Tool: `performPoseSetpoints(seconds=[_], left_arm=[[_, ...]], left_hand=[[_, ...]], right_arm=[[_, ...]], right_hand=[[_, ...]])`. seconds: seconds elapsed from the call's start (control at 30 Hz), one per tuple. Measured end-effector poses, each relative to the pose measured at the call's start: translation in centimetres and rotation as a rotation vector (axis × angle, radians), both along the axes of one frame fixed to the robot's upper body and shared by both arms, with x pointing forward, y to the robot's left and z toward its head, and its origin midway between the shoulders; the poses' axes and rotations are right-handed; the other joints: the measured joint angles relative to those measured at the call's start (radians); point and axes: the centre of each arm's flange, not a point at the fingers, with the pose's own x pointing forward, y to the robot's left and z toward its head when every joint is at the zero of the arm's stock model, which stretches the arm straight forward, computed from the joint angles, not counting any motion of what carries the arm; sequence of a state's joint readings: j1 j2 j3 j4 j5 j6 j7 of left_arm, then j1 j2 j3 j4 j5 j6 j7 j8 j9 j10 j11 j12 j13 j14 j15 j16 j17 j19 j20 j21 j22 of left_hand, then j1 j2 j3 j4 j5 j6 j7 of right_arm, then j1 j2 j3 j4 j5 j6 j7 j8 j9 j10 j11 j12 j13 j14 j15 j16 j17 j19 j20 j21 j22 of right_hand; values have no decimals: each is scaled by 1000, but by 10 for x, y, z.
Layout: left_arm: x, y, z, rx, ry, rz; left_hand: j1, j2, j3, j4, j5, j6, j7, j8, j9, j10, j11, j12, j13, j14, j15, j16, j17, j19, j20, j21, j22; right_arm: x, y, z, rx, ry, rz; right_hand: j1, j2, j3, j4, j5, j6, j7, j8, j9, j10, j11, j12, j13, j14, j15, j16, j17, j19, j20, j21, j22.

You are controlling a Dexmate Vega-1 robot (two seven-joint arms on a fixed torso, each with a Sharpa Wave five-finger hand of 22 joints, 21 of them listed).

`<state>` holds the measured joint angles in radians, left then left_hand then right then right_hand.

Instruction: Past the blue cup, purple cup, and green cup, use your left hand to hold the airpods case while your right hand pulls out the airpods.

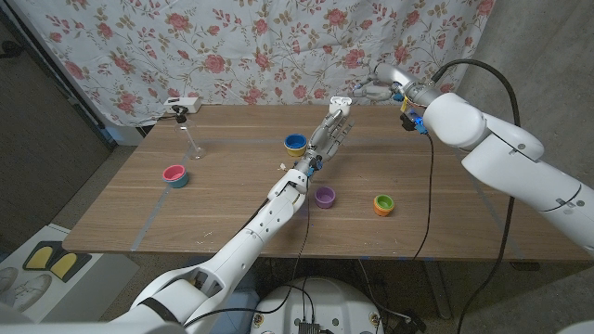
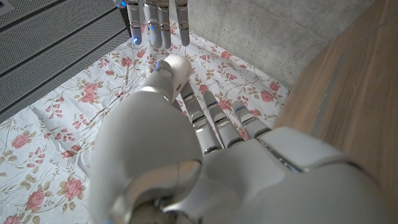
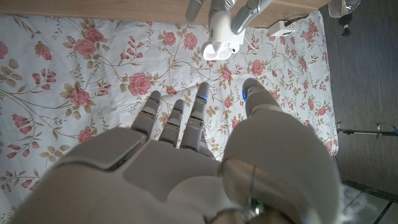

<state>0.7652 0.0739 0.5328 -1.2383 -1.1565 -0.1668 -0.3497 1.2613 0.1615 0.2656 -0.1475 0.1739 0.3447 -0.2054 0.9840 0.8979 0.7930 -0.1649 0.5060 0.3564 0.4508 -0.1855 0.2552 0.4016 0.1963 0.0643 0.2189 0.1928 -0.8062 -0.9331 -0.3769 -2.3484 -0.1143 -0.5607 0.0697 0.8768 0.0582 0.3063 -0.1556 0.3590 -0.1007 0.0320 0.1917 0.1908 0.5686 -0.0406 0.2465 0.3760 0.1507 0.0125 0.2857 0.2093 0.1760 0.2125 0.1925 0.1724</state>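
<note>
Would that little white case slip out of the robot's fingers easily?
Possibly. The case looks smooth, glossy and rounded, so probably slippery. It seems small and likely light, pinched only at the left hand's fingertips. It looks like hard plastic, so probably stiff, not squashy.

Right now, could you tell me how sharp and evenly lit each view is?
Head view: even light, sharp, soft shadows under the blue cup. Left wrist view: the left hand looms large and slightly soft. Right wrist view: the airpods case glares white, and the right hand is soft.
</note>
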Motion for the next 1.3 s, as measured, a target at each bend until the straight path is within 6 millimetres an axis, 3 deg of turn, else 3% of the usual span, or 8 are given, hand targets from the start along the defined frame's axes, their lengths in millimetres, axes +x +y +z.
performPoseSetpoints(seconds=[0.5, 1.3], left_arm=[[-2, 0, 0, 1, -6, 3], [-3, -2, 0, -4, -18, -14]], left_hand=[[-1, -1, 0, 0, -1, 0, 0, 0, -4, 0, 0, 0, 0, 2, 2, 0, 5, 0, 0, 0, 0], [3, 2, 0, 0, -5, 0, 0, 4, -18, 0, 0, 0, 0, 3, 3, 0, 9, 0, 0, 0, 0]], right_arm=[[-1, 7, 0, -43, 3, 7], [3, 15, -3, -107, 19, -4]], right_hand=[[0, 0, 0, 0, 8, -7, 0, 0, 0, 10, -22, 0, -1, -5, -5, 0, 0, -5, -5, 0, 0], [-6, 6, -4, 4, 15, -9, -2, 0, 0, -5, -19, -15, -1, -11, 0, 0, 2, -5, -5, 0, 0]])
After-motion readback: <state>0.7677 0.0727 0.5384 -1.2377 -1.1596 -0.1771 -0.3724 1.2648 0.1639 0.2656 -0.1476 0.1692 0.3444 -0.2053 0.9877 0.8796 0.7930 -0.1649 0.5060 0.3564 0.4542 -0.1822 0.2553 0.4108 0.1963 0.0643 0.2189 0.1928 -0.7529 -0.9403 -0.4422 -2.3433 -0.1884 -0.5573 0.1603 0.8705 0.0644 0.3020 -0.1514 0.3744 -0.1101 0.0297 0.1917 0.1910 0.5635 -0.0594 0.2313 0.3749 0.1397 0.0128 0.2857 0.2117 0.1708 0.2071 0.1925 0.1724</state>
